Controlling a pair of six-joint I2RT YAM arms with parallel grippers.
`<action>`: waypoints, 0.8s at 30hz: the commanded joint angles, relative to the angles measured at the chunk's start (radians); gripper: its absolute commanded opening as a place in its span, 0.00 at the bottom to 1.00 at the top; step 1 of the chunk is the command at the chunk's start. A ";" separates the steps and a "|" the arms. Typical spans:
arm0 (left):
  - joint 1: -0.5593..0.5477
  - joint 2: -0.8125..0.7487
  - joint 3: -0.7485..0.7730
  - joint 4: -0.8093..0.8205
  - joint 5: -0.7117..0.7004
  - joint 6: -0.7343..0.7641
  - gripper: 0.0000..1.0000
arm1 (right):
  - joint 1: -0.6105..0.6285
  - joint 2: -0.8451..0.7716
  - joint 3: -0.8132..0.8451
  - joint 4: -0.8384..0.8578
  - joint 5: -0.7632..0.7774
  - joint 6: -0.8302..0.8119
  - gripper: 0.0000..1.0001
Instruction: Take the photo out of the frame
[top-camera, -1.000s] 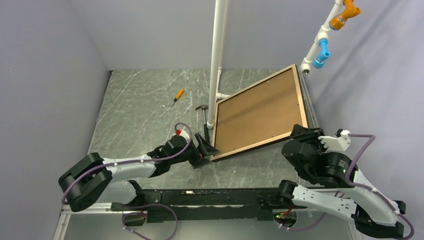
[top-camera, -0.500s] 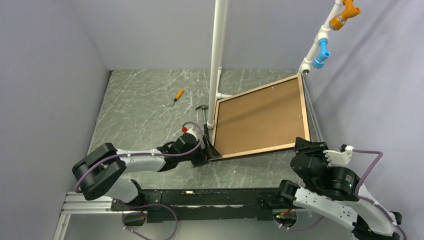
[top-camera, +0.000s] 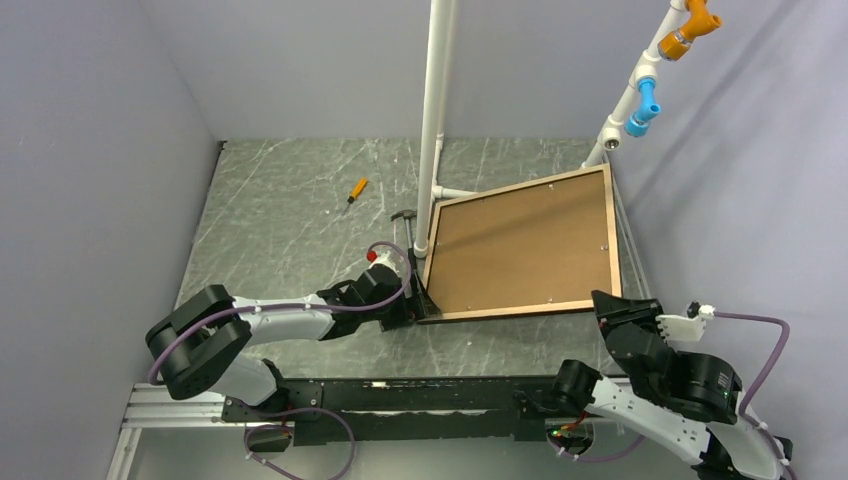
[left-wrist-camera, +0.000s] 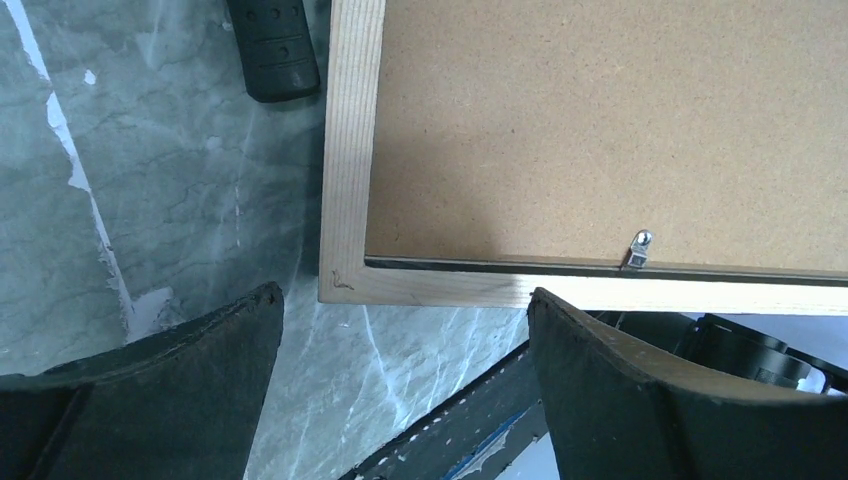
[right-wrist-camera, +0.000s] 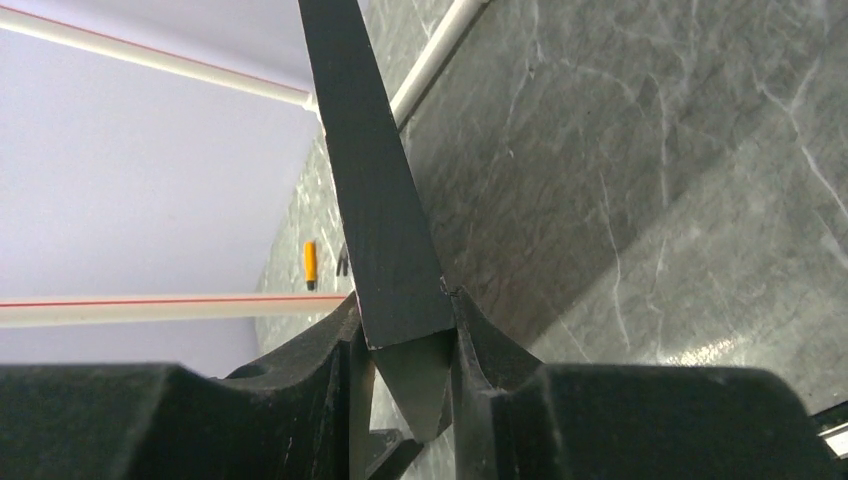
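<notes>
The frame (top-camera: 432, 262) is tilted back side up on the right of the table, its right side held raised, its pale wooden rear border around the photo's brown backing board (top-camera: 520, 240). The print side is hidden. My right gripper (top-camera: 612, 303) is shut on the frame's near right corner. In the right wrist view the frame's black edge (right-wrist-camera: 375, 200) is pinched in that gripper (right-wrist-camera: 405, 320). My left gripper (top-camera: 415, 305) is open at the near left corner. In the left wrist view the corner (left-wrist-camera: 345, 285) sits just ahead of that gripper (left-wrist-camera: 403, 293), and a metal clip (left-wrist-camera: 638, 247) rests on the board (left-wrist-camera: 600, 120).
A hammer (top-camera: 405, 225) lies by the frame's left edge, its black handle (left-wrist-camera: 275, 50) close to the border. An orange screwdriver (top-camera: 356, 189) lies further left. A white pipe post (top-camera: 435, 120) rises at the frame's far left corner. Pipe fittings (top-camera: 645, 100) hang at the right wall.
The right arm drew back toward the near edge with the frame, which turned clockwise and is squarer now. The left gripper moved down at the near left corner.
</notes>
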 joint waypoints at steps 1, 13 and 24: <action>-0.004 0.012 0.031 0.012 -0.014 0.022 0.94 | 0.012 -0.032 0.000 -0.025 -0.106 -0.025 0.10; -0.004 -0.006 0.011 0.038 -0.012 0.019 0.99 | -0.012 0.027 0.060 -0.028 -0.144 -0.081 0.90; -0.004 -0.025 0.010 0.042 -0.001 0.033 1.00 | -0.058 0.066 0.109 -0.026 -0.191 -0.199 1.00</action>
